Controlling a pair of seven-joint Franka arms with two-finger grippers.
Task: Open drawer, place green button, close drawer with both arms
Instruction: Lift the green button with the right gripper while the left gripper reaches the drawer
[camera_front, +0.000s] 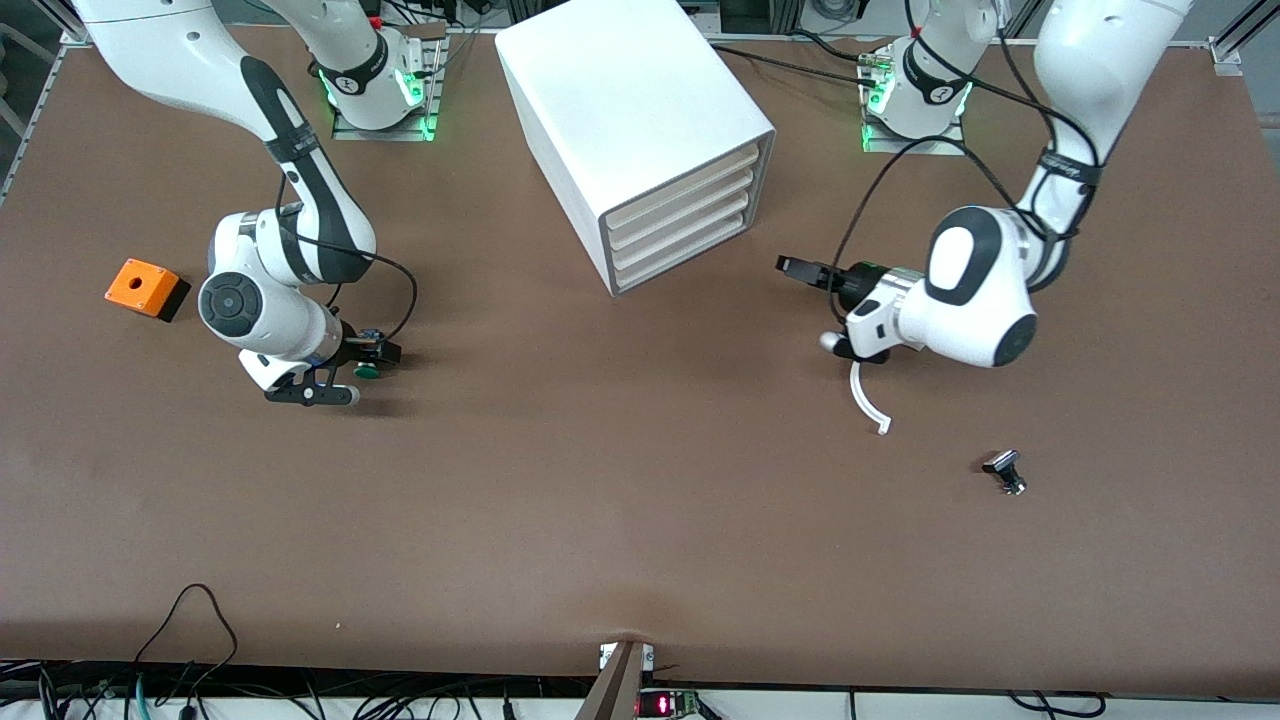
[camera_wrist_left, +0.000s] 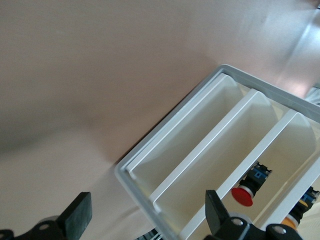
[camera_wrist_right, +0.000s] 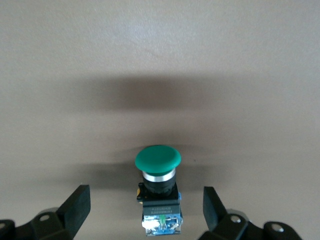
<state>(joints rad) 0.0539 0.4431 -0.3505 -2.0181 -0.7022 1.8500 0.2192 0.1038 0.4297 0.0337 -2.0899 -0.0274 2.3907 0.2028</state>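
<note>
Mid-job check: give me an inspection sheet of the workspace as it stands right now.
Surface: brown table, flat, no spills seen.
Job's things: cabinet with all four drawers shut, including the bottom drawer; green-capped button lying on the table toward the right arm's end.
Clutter: orange box; silver-black knob; white curved strip under the left arm's wrist.
Grippers: right gripper low, jaws open either side of the button, not gripping; left gripper facing the cabinet front, jaws open, empty.
Cables: black leads along the table's edge nearest the camera; more on both arms.
Surroundings: red-digit display under that edge.
</note>
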